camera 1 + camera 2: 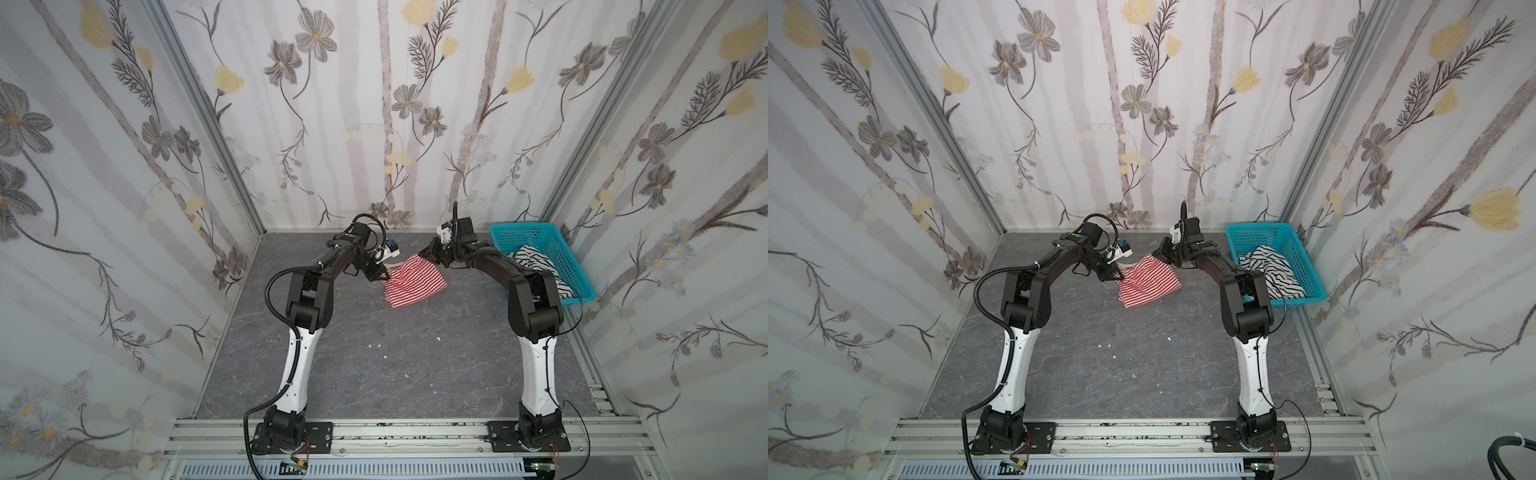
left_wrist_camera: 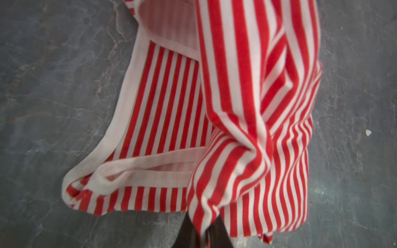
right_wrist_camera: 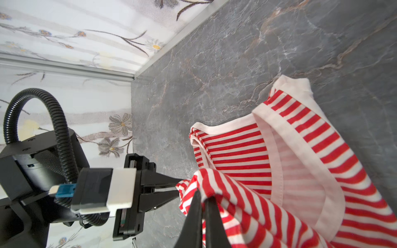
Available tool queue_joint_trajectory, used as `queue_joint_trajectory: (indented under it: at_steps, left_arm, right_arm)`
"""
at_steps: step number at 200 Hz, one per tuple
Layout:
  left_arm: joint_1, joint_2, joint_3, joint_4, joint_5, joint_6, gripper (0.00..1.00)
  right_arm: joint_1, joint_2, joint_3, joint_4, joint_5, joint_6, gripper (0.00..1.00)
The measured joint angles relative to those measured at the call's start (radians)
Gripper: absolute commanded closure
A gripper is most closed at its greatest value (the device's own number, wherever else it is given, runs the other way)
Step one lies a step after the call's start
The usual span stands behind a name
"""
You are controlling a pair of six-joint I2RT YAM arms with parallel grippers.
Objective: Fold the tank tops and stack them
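This looks like a robot test cell in a lab, not a home. Floral-papered panels (image 1: 104, 208) are boxed in by aluminium framing (image 1: 197, 95) around a grey marble-look tabletop (image 1: 374, 365). The left arm (image 1: 299, 361) and right arm (image 1: 536, 365) are bolted to a slotted rail (image 1: 415, 434), trailing loose cabling (image 1: 269, 293).

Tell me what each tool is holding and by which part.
Both hold the red top. The right tool pinches a lifted striped fold, and the left tool appears to pinch the bunched corner beside it.
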Motion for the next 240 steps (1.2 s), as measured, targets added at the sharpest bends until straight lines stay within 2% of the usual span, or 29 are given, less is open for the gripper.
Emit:
queue_joint_trajectory:
  at_steps: [8, 35, 57, 65, 98, 131, 178, 240]
  left_arm:
    - [0.003, 0.034, 0.056, 0.002, -0.007, -0.024, 0.73]
    - [0.009, 0.1, 0.189, 0.007, -0.034, -0.117, 0.66]
    - [0.011, 0.1, 0.213, 0.021, -0.043, -0.179, 0.59]
    - [0.011, 0.093, 0.21, 0.026, -0.043, -0.2, 0.59]
    - [-0.002, -0.011, 0.1, 0.04, -0.033, -0.259, 0.59]
    - [-0.054, -0.104, -0.048, 0.095, -0.023, -0.267, 0.59]
    - [-0.098, -0.079, -0.146, 0.147, -0.051, -0.29, 0.59]
    - [-0.097, -0.064, -0.198, 0.241, -0.089, -0.294, 0.59]
  right_arm:
    - [-0.007, 0.002, 0.0, -0.001, 0.009, 0.005, 0.93]
    - [-0.021, 0.002, -0.011, 0.017, 0.06, 0.018, 0.7]
    - [-0.021, -0.009, -0.046, 0.021, 0.106, 0.026, 0.58]
    - [-0.02, -0.026, -0.074, 0.024, 0.124, 0.027, 0.56]
    - [0.0, -0.13, -0.201, 0.049, 0.188, 0.032, 0.59]
    - [0.039, -0.136, -0.22, 0.072, 0.192, 0.011, 0.69]
    - [0.053, 0.005, -0.112, 0.068, 0.158, 0.007, 0.78]
    - [-0.005, 0.113, -0.03, 0.007, 0.185, 0.081, 0.79]
